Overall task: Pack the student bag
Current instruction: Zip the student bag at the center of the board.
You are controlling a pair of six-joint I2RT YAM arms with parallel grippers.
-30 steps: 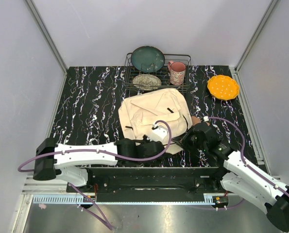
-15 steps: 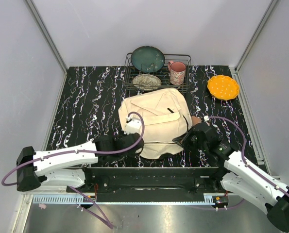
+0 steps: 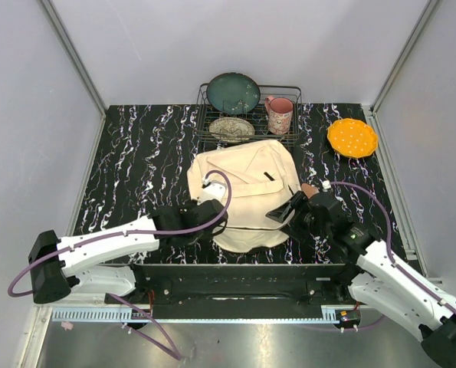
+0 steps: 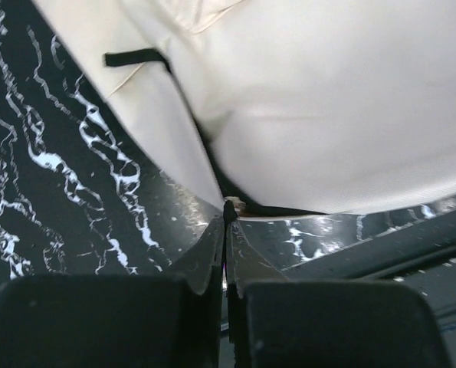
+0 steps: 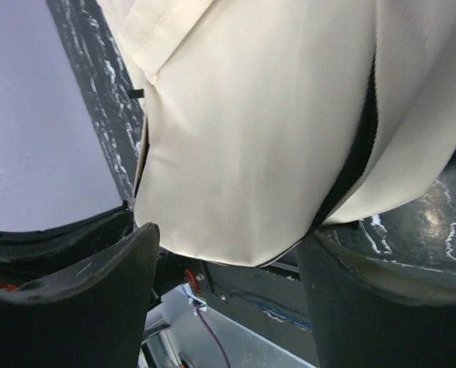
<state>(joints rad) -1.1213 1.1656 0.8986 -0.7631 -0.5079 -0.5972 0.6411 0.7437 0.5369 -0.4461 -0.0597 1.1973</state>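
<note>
Left gripper [image 4: 228,211] is pressed together at the hem of the cream backpack [image 3: 247,188], right gripper [image 5: 229,234] spread wide beside it. Dish rack [image 3: 289,87] behind holds a teal plate [image 3: 233,93], patterned plate [image 3: 231,128] and pink mug [image 3: 280,115].

top view's bright and even, soft light from overhead, pale walls [image 3: 289,46] nearly washed out, only faint shadows. wrist views now: glossy counter [image 5: 442,222] catching glare, bag [image 5: 273,138] close to overexposed, left end effector [image 4: 226,218] and right end effector [image 5: 229,236] dark and blurry along the bottom edge.
</note>
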